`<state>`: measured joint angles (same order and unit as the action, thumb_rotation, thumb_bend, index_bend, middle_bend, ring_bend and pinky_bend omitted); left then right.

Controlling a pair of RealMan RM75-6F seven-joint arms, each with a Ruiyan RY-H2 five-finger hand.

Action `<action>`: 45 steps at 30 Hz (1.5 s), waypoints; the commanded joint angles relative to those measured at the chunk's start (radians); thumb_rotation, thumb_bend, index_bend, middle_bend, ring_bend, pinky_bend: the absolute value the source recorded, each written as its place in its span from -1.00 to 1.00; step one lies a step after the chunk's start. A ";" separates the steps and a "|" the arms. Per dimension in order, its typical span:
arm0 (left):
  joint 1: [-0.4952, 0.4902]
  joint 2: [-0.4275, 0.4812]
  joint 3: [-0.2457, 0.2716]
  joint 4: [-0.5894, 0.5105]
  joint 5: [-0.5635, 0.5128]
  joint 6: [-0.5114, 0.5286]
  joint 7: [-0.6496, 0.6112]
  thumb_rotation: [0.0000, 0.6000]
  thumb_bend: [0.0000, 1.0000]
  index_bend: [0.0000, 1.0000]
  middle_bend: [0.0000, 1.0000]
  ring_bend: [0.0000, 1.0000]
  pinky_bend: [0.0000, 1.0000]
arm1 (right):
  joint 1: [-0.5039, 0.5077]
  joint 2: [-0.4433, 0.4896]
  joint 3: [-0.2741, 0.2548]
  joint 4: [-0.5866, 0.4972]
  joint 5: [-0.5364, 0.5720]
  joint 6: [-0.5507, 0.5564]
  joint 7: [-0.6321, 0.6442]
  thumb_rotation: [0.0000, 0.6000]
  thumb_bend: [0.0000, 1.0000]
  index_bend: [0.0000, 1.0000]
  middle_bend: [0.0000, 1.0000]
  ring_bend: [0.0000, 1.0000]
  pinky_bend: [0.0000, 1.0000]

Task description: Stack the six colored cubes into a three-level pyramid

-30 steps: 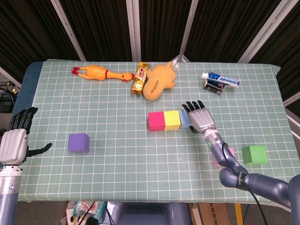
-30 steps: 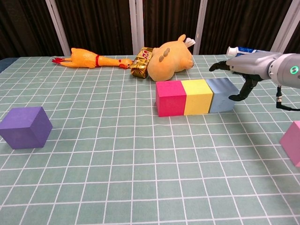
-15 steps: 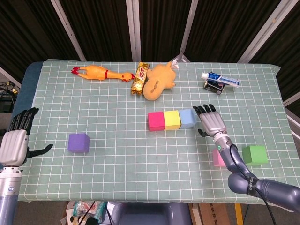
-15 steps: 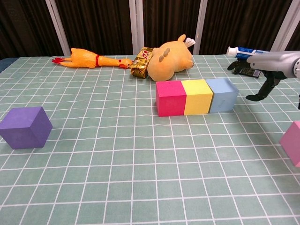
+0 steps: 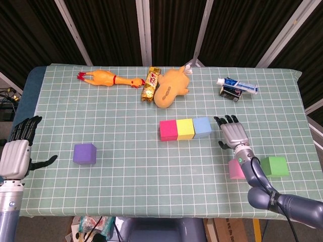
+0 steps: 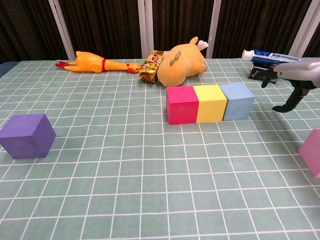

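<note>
So far: the bottom level looks laid; nothing stands on a second level yet.
Base row: a magenta cube (image 5: 168,130), a yellow cube (image 5: 185,128) and a blue cube (image 5: 203,127) sit side by side, touching, in a line near the middle of the tabletop (image 5: 126,161).
Purple cube (image 5: 84,154): alone on the near left, well apart from the row.
Pink cube (image 5: 235,169): on the near right, just under the right wrist in the head view; only its corner shows at the right edge of the chest view.
Green cube (image 5: 274,166): near right, just right of the pink one, a small gap between them.
Right hand (image 5: 232,132): just right of the blue cube, apart from it, palm down, fingers (image 5: 225,120) spread wide and holding nothing.
Left hand (image 5: 16,151): off the near left edge of the tabletop, fingers apart, empty, well away from every cube.
Done, by my reading: three of six cubes placed, which is the first level.
Left, by my reading: two cubes over the seams of the row, then one on top of those; purple, pink and green are the ones to fetch.
Likely next: the right hand is nearest the pink and green cubes, so one of those seems the natural pick.
Clutter: a rubber chicken (image 5: 107,78), a candy bar (image 5: 150,83), a plush toy (image 5: 171,88) and toothpaste (image 5: 238,84) lie along the far side, clear of the row.
</note>
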<state>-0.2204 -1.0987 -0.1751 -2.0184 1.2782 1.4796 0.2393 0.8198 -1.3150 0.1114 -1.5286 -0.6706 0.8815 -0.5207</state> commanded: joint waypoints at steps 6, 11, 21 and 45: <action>0.001 0.000 0.002 0.001 0.000 -0.002 -0.002 1.00 -0.80 -1.00 -0.93 -1.00 -0.94 | 0.008 0.000 -0.021 0.005 0.038 -0.003 -0.035 1.00 -0.21 -1.00 -0.63 -0.97 -0.99; 0.001 0.001 0.004 0.002 0.001 -0.004 -0.004 1.00 -0.80 -1.00 -0.93 -1.00 -0.94 | 0.010 -0.008 -0.025 0.005 0.038 -0.001 -0.038 1.00 -0.21 -1.00 -0.63 -0.97 -0.99; 0.002 0.003 0.000 0.004 -0.001 -0.003 -0.009 1.00 -0.80 -1.00 -0.93 -1.00 -0.94 | 0.017 -0.022 -0.034 0.014 0.025 0.015 -0.059 1.00 -0.21 -1.00 -0.63 -0.98 -1.00; 0.001 0.002 0.000 0.002 -0.005 -0.008 -0.006 1.00 -0.80 -1.00 -0.93 -1.00 -0.94 | 0.034 -0.038 -0.050 0.031 0.064 0.007 -0.105 1.00 -0.21 -0.99 -0.63 -0.98 -1.00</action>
<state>-0.2199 -1.0969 -0.1751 -2.0163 1.2735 1.4719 0.2336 0.8532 -1.3518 0.0597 -1.4960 -0.6039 0.8880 -0.6280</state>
